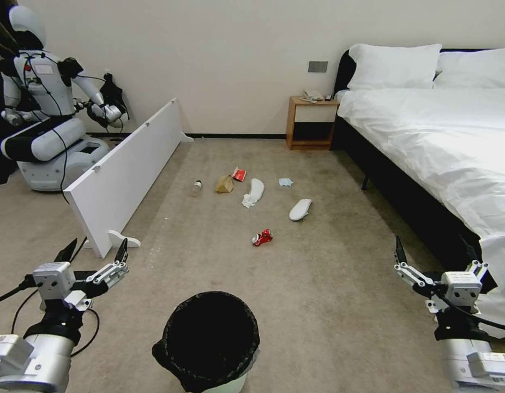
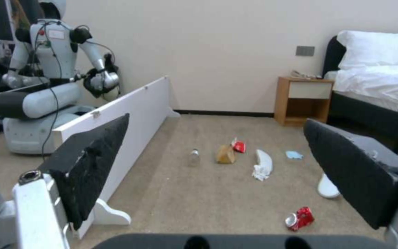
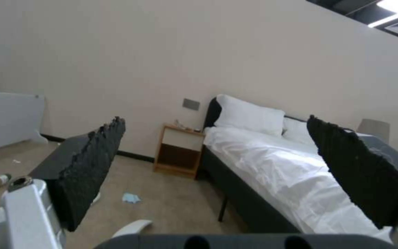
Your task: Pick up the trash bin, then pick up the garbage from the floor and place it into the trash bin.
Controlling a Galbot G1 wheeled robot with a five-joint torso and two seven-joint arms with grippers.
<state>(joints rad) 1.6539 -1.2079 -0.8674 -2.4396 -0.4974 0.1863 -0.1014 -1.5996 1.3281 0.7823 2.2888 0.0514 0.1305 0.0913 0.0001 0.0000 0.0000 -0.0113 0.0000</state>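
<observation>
Pale room, dark bin, bright scraps on beige carpet [image 1: 329,305]

Round white plastic bin [image 1: 228,383] with a glossy black crinkled liner; crushed can [image 1: 262,237] — red with silver; red-and-white snack packet [image 1: 239,174]; brown paper bag [image 1: 224,184]; two white slippers [image 1: 300,209]; pale-blue mask [image 1: 286,182] — and white bedding [image 1: 438,131] on a black bed frame.

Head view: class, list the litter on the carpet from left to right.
Clear bottle → brown paper bag → red snack packet → crushed red can → pale-blue mask → white slipper.
</observation>
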